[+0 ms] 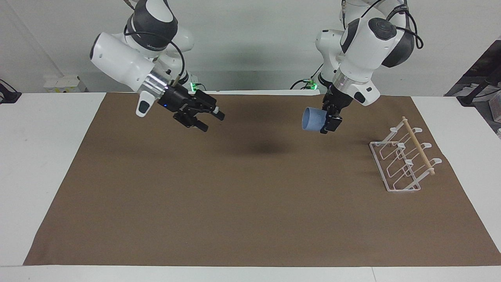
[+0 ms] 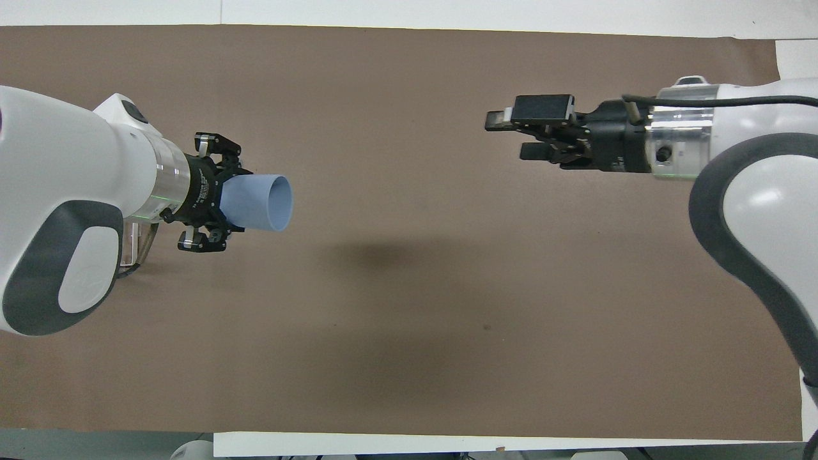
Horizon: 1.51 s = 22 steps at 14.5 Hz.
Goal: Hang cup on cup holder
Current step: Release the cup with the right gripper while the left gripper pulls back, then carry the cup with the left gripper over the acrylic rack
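Paper [image 1: 250,203] covers table [image 1: 39,156]; left end effector [image 1: 331,122] pinches cup [image 1: 313,120], right end effector [image 1: 209,118] spread.

One camera sits high across the desk [image 1: 47,164], facing the robots, far enough back to take in the whole brown mat [image 1: 250,211], both arm bases at the top of the frame and the wall above them. The other hangs above the robots' own end, looking steeply down and forward, much closer in. Both views share the mat's middle stretch, turned half a turn from each other.
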Tool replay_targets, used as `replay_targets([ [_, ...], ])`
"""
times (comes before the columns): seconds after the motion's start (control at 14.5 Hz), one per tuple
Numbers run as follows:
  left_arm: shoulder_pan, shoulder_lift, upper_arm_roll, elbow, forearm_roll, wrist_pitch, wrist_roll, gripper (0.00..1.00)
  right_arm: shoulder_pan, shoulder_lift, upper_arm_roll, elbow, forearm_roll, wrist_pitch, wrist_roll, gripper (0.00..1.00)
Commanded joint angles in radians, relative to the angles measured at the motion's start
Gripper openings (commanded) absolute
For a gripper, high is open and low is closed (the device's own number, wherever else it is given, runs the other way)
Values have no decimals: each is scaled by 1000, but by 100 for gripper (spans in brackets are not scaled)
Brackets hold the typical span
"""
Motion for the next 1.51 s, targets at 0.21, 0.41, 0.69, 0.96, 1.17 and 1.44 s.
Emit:
replay_targets([
  [0.21,47,-23,2,-8,491,-91,-66,42,-105,-6,16,44,-596,-123,-5,99],
  [0.41,99,-15,2,-5,747,-55,-72,42,-128,-10,13,102,-782,-244,-5,99],
  [0.69,137,153,4,87,1101,-36,-110,43,-171,6,13,286,-910,-469,-7,99],
  [0.96,145,259,4,120,1346,-67,-184,43,-190,36,8,374,-919,-634,-13,99],
  [1.17,141,321,4,118,1371,-111,-221,44,-146,13,-27,339,-912,-639,-11,99],
  [1.44,127,384,2,81,1416,-192,-305,45,-81,-1,-107,320,-913,-637,-11,99],
])
